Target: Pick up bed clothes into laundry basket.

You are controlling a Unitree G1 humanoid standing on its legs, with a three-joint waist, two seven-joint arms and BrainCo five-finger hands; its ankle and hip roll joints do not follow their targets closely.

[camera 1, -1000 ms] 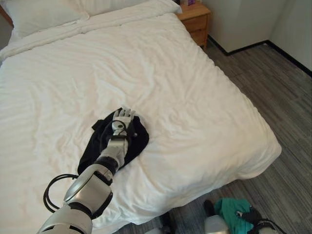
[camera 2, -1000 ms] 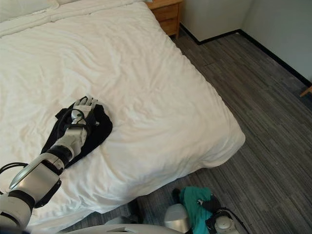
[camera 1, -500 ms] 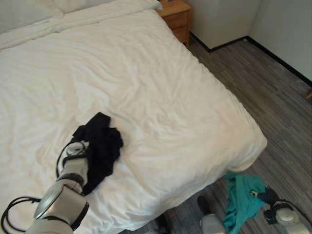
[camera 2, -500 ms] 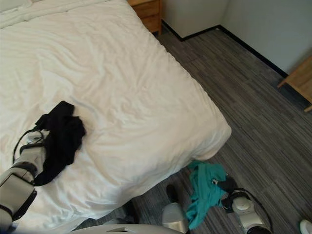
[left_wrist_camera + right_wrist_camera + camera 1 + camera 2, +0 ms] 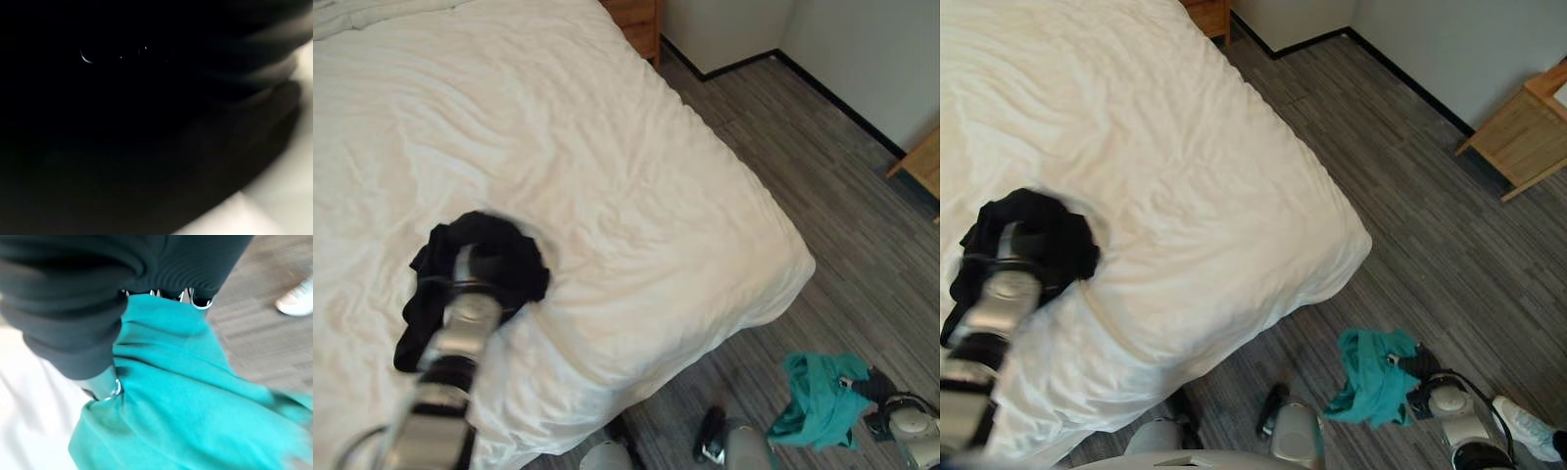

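A black garment (image 5: pixel 504 259) lies bunched on the white bed (image 5: pixel 626 166), near its foot-end edge. My left hand (image 5: pixel 467 269) reaches into the bunch, and the cloth covers its fingers. The left wrist view is dark with black cloth (image 5: pixel 146 122) pressed close to it. High over the floor past the bed's corner, my right hand (image 5: pixel 1417 365) is shut on a teal garment (image 5: pixel 1371 377). The teal cloth (image 5: pixel 195 396) hangs from its curled fingers (image 5: pixel 111 390).
The bed's corner (image 5: pixel 798 269) drops to a grey plank floor (image 5: pixel 1410 196). A wooden nightstand (image 5: pixel 631 15) stands at the head end by the wall. Another wooden piece of furniture (image 5: pixel 1528 122) stands at the far right. A person's white shoe (image 5: pixel 1523 423) rests on the floor beside my right arm.
The camera has swung right and down. The black garment has gone from spread flat under my left hand to bunched around it. The teal garment stays in my right hand.
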